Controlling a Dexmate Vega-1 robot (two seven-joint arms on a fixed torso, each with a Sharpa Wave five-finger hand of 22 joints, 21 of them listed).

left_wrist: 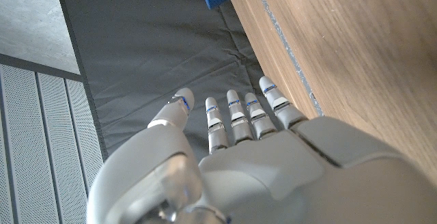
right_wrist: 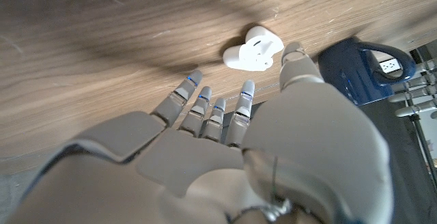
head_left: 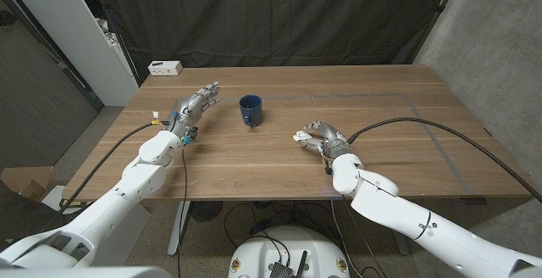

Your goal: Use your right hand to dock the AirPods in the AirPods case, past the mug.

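I log: right hand (right_wrist: 225, 142) fingers spread, empty, just short of open AirPods case (right_wrist: 252, 48) near mug (head_left: 250, 110); left hand (head_left: 193, 108) open, idle. Docking judged unfinished.

AirPods case (right_wrist: 253, 49): white, rounded, lid open, lying on wooden table just beyond right-hand fingertips; barely visible in head view. Earbuds' seating can't be made out. Mug (head_left: 250, 109): dark blue, upright, mid-table, just left of and beyond case, apart from it.
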